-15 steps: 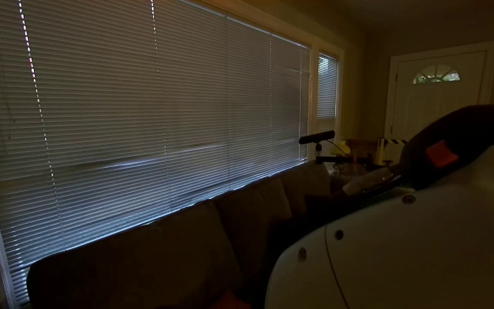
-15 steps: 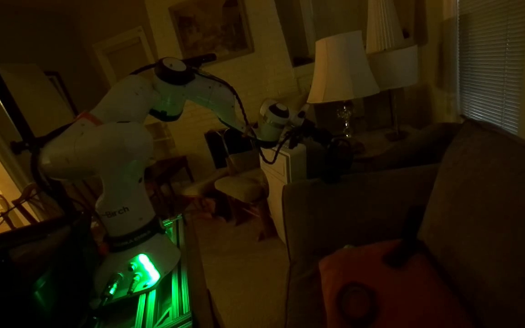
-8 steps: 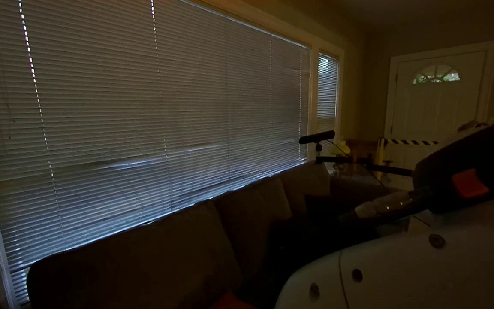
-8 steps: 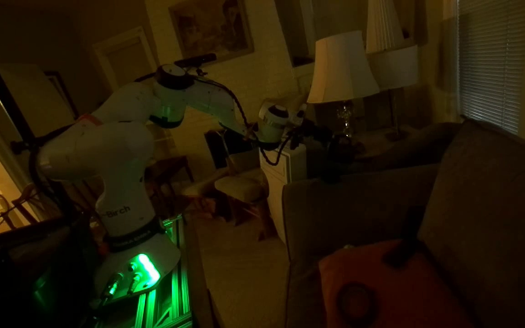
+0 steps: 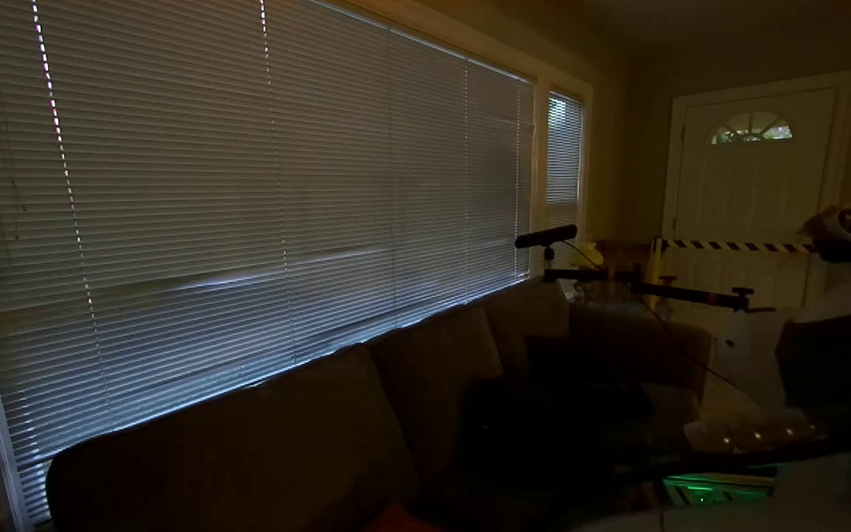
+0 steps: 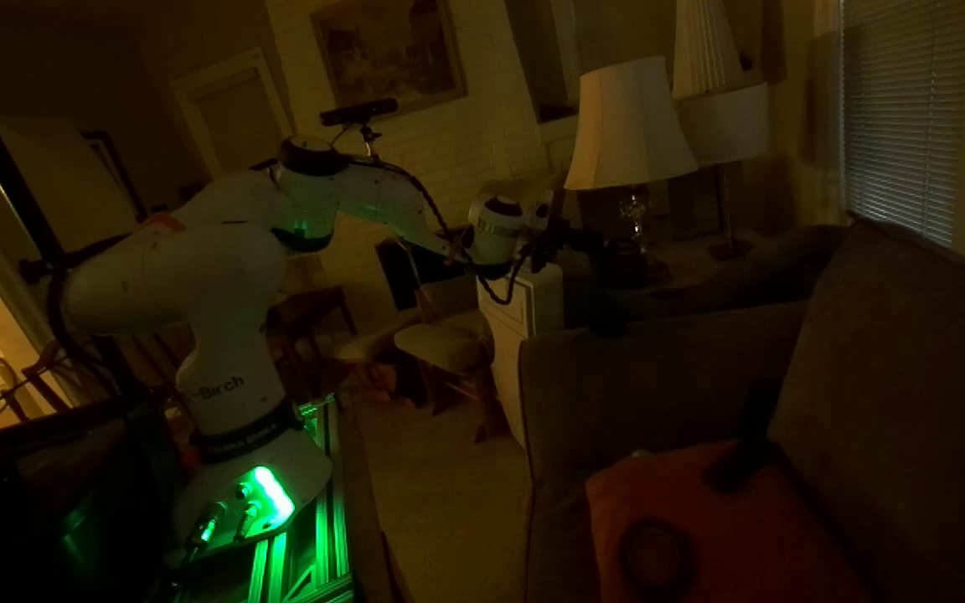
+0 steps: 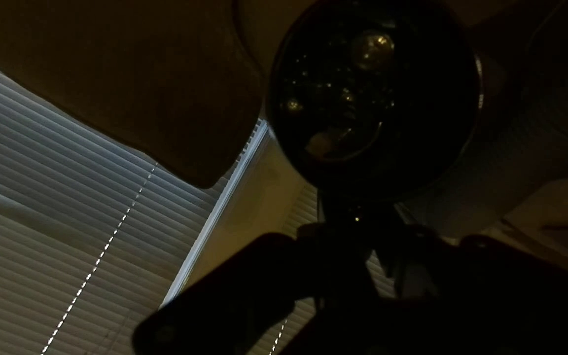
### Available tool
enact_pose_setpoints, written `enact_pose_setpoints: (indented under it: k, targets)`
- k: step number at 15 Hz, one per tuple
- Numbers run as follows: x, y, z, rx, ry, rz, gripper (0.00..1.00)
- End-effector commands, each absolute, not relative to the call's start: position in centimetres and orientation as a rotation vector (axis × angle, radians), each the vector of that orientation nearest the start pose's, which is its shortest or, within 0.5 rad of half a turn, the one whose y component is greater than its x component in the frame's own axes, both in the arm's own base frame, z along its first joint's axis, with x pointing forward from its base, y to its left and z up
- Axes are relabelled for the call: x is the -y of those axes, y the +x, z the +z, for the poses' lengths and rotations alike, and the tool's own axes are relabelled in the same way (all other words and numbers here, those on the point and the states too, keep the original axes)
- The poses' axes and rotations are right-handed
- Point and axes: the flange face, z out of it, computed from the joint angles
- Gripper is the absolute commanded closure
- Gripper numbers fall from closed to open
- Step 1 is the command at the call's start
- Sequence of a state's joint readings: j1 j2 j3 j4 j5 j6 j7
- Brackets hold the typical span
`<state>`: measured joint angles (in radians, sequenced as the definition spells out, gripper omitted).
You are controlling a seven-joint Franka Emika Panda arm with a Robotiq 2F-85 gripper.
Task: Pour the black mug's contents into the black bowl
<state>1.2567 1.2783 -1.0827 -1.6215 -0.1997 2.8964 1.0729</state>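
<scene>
The tool (image 7: 360, 236), jaws drawn in, is gripping the black mug (image 7: 424, 108), which is showing its mouth at upper centre of the wrist view, while the apparent bowl (image 6: 683, 557) is resting on the orange cushion (image 6: 750, 528) at lower right in an exterior view.

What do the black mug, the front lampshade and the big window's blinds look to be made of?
Black mug: perhaps glazed ceramic or plastic, glossy by the bright glint along its rim; too dark to settle.
Front lampshade: probably matte fabric, pale and softly shaded, without glints.
Blinds: thin, straight, stiff-looking slats, smooth, so plastic or painted metal; which, I cannot tell.
</scene>
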Motion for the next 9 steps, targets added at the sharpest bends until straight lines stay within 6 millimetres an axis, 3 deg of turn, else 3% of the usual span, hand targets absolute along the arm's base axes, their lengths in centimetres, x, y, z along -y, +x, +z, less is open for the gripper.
enact_pose_setpoints:
  k: [1,9]
  targets:
    - [-32.4,64.3,18.7,-0.013,2.293,1.353,0.95]
    - [-32.4,63.2,18.0,-0.008,2.246,1.465,0.95]
